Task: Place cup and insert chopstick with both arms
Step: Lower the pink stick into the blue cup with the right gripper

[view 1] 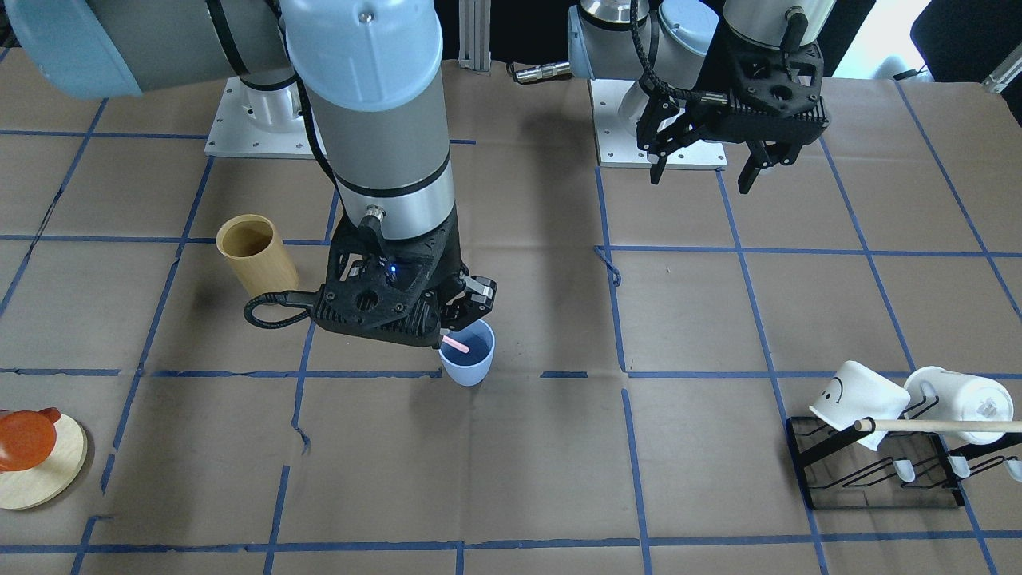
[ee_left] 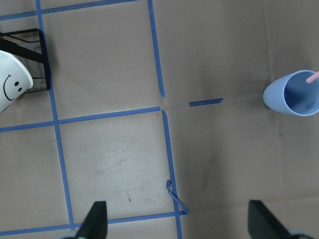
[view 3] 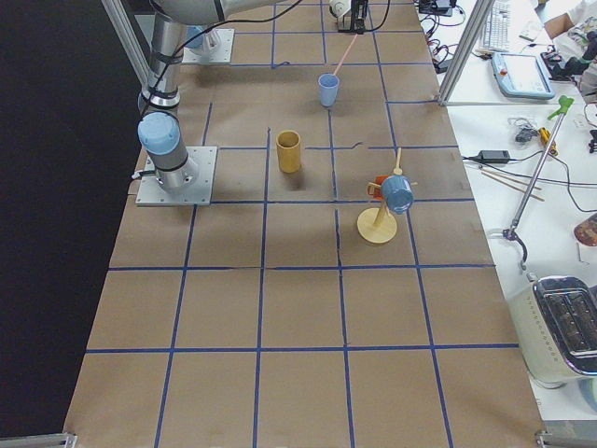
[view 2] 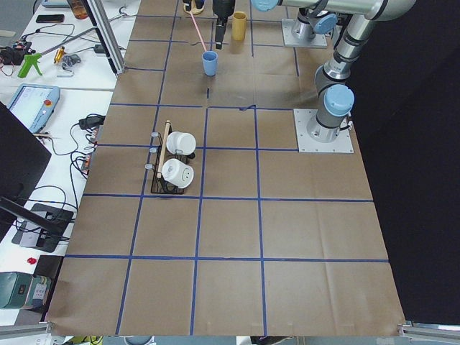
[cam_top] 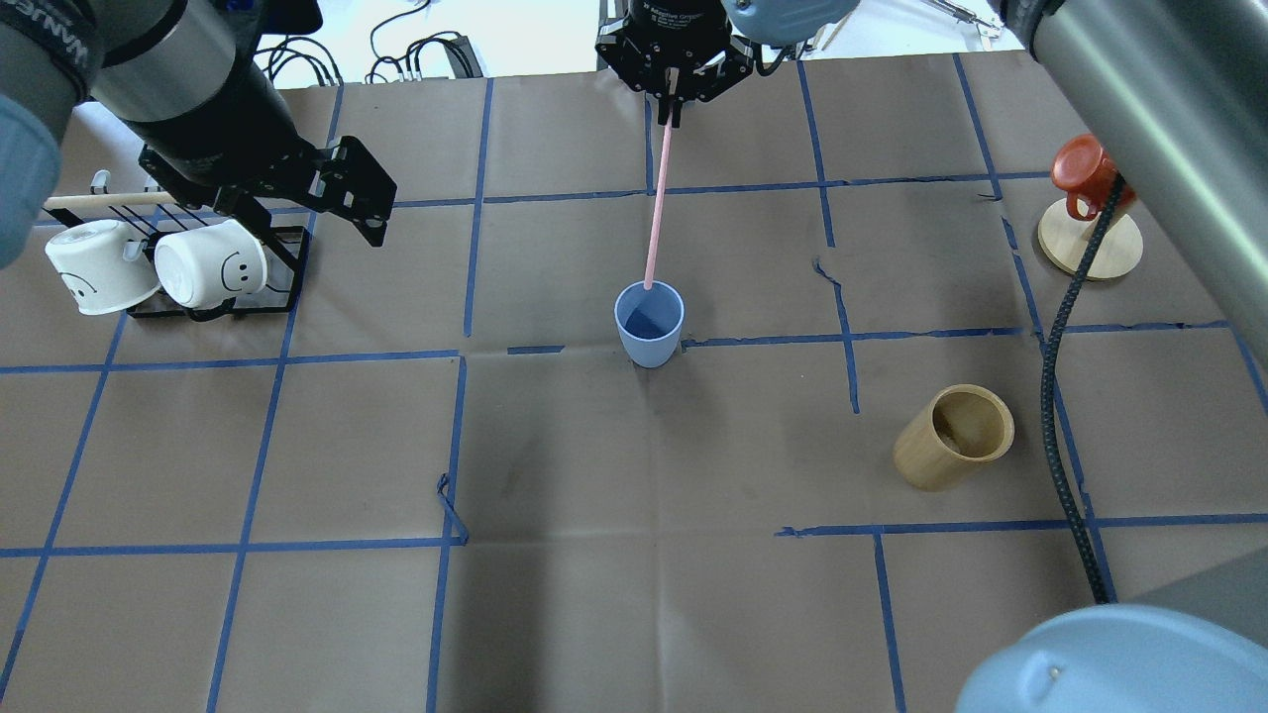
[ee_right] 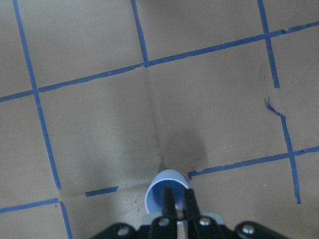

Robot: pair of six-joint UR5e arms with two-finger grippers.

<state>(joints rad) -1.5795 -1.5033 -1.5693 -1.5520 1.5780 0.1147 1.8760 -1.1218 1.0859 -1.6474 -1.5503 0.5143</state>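
The right arm (view 1: 383, 120) reaches far out over the counter (view 1: 511, 479), with its wrist turned straight down. The right hand (cam_top: 674, 109) points downward, and its two fingers (ee_right: 169, 201) are pressed close together. They pinch the upper end of a thin pink chopstick (cam_top: 656, 198), which hangs below the hand. The left arm (cam_top: 188, 89) sits back near its base, its wrist also facing down. The left hand (view 1: 701, 176) hangs above the counter with its fingers (ee_left: 97, 221) spread wide apart.
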